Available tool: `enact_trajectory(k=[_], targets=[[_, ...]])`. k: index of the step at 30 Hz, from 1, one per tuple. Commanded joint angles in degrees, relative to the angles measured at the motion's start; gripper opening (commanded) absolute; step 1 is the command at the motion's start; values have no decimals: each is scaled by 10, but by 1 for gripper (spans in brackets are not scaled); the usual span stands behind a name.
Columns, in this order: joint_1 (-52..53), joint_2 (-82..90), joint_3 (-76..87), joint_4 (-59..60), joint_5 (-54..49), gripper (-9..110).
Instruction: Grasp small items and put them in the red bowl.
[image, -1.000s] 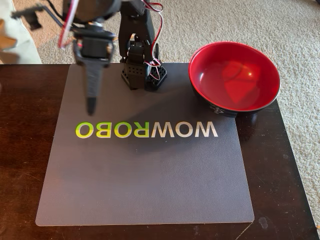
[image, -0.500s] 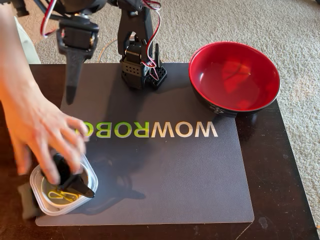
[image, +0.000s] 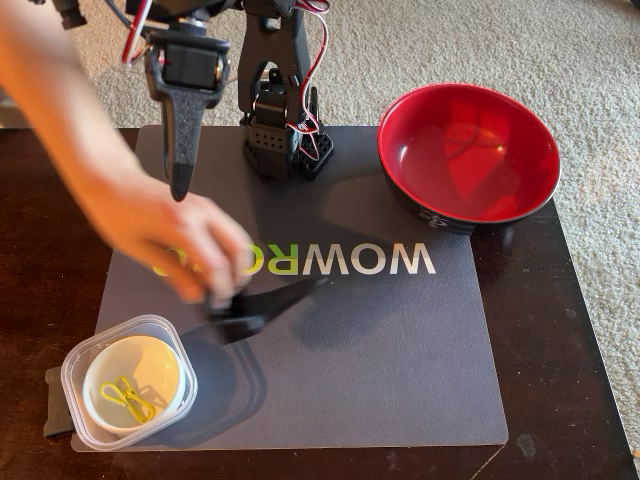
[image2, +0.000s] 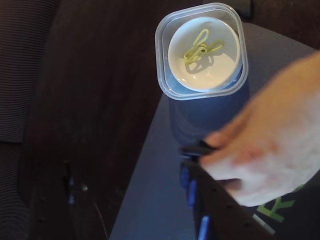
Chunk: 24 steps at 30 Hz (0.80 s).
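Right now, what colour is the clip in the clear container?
Yellow. The clip lies on something cream-white inside the clear container, clearest in the wrist view.

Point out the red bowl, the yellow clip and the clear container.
red bowl (image: 470, 160), fixed view, red inside.
yellow clip (image2: 201, 48), wrist view, its middle.
clear container (image: 72, 372), fixed view, left rim.
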Motion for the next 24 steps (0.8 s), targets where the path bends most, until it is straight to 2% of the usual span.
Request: enact_trajectory(k=[1,11,24], targets=[[-26,16,-1,-2,1,28],[-28,26,13,-2,-18,28],[0,89,81,-5,34,31]])
